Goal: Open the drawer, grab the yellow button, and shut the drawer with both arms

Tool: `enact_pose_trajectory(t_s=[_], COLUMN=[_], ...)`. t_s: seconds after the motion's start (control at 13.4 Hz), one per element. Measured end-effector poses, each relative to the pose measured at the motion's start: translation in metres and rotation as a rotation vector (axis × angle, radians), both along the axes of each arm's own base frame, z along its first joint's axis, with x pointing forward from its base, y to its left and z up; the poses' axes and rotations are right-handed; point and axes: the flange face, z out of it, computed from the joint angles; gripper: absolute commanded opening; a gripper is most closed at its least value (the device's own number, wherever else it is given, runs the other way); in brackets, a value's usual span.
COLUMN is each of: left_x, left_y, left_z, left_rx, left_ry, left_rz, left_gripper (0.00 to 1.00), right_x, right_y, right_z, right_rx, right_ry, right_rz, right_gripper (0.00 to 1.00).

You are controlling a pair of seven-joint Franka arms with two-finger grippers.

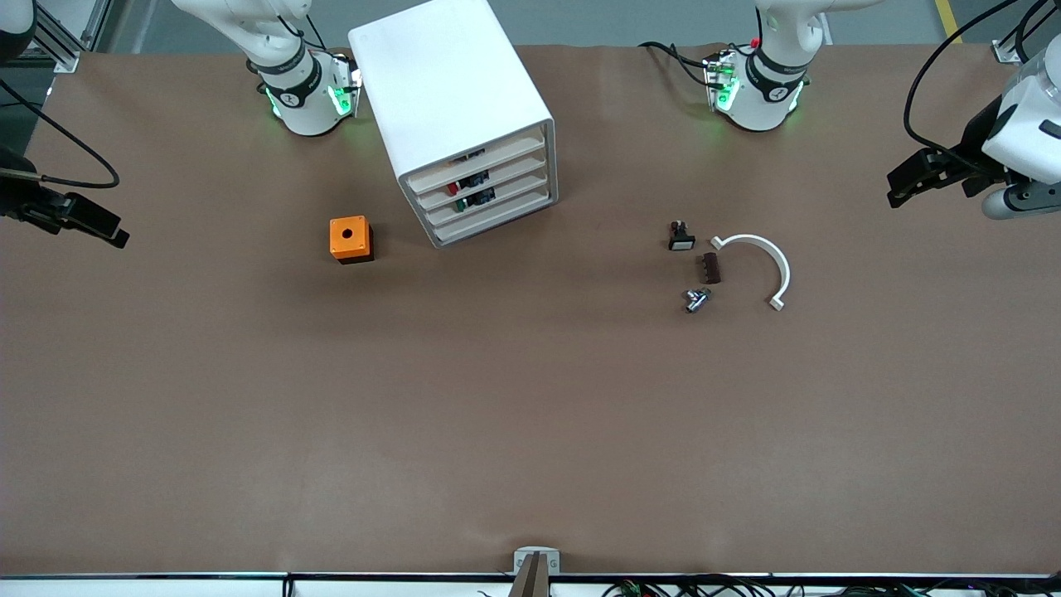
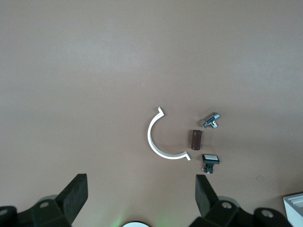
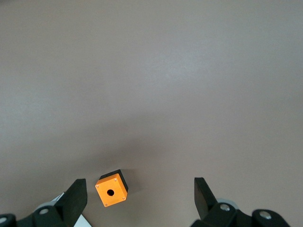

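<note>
The white cabinet (image 1: 452, 91) stands toward the right arm's end of the table, with all four drawers pushed in. The top drawer (image 1: 478, 163) is shut. The button is hidden; only small dark, red and green parts show through the gaps between the drawers. My left gripper (image 1: 893, 195) hangs open and empty over the table edge at the left arm's end; its wrist view shows the fingers spread wide (image 2: 140, 187). My right gripper (image 1: 118, 237) hangs open and empty over the right arm's end, also spread wide in its wrist view (image 3: 139, 189).
An orange cube with a hole (image 1: 351, 239) (image 3: 111, 188) sits beside the cabinet. Toward the left arm's end lie a small black white-faced part (image 1: 680, 238) (image 2: 210, 160), a brown cylinder (image 1: 711, 268) (image 2: 196, 139), a metal fitting (image 1: 696, 298) (image 2: 211, 121) and a white half ring (image 1: 767, 257) (image 2: 154, 137).
</note>
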Motion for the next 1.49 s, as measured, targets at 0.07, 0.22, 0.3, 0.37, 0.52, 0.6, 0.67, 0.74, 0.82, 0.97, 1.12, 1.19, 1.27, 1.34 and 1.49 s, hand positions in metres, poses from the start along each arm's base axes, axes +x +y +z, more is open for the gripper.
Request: enact_pose_trajectory(t_s=[0.07, 0.22, 0.3, 0.37, 0.52, 0.6, 0.67, 0.74, 0.82, 0.97, 1.12, 1.19, 1.27, 1.34, 1.49], left_x=[0.0, 0.0, 0.0, 0.001, 0.013, 0.024, 0.037, 0.051, 0.063, 0.088, 0.107, 0.112, 0.115, 0.115, 0.109], left_y=[0.0, 0.001, 0.001, 0.002, 0.001, -0.002, -0.005, -0.01, -0.015, -0.031, -0.059, -0.078, -0.099, -0.118, -0.157], left_z=[0.0, 0.0, 0.0, -0.001, -0.009, -0.021, -0.037, -0.058, -0.081, -0.128, -0.167, -0.184, -0.198, -0.209, -0.23], left_rx=[0.0, 0.0, 0.0, -0.001, -0.006, -0.01, -0.016, -0.021, -0.024, -0.025, -0.009, 0.008, 0.031, 0.057, 0.104], left_ry=[0.0, 0.0, 0.0, 0.001, 0.013, 0.028, 0.046, 0.066, 0.088, 0.139, 0.181, 0.195, 0.205, 0.211, 0.22], left_rz=[0.0, 0.001, 0.002, 0.003, 0.0, -0.006, -0.011, -0.011, 0.004, 0.071, 0.2, 0.29, 0.391, 0.494, 0.634], left_gripper=[1.0, 1.0, 1.0, 1.0, 1.0, 1.0, 1.0, 1.0, 1.0, 1.0, 1.0, 1.0, 1.0, 1.0, 1.0], right_x=[0.0, 0.0, 0.0, 0.0, 0.0, 0.0, 0.0, 0.0, 0.0, 0.0, 0.0, 0.0, 0.0, 0.0, 0.0], right_y=[0.0, 0.0, 0.0, -0.001, -0.002, -0.003, -0.003, -0.003, -0.004, -0.004, -0.004, -0.005, -0.005, -0.005, -0.006], right_z=[0.0, 0.0, 0.0, 0.0, 0.0, 0.0, 0.0, 0.0, 0.0, 0.0, 0.0, 0.0, -0.001, -0.001, -0.001], right_rx=[0.0, 0.0, 0.0, 0.0, 0.0, 0.0, 0.0, 0.0, 0.0, 0.0, 0.0, 0.0, 0.0, 0.0, 0.0], right_ry=[0.0, 0.0, 0.0, 0.0, -0.001, -0.001, -0.001, -0.001, -0.001, -0.001, 0.0, 0.0, 0.001, 0.001, 0.002], right_rz=[0.001, 0.006, 0.014, 0.019, 0.02, 0.02, 0.021, 0.021, 0.021, 0.021, 0.021, 0.021, 0.02, 0.02, 0.02], right_gripper=[1.0, 1.0, 1.0, 1.0, 1.0, 1.0, 1.0, 1.0, 1.0, 1.0, 1.0, 1.0, 1.0, 1.0, 1.0])
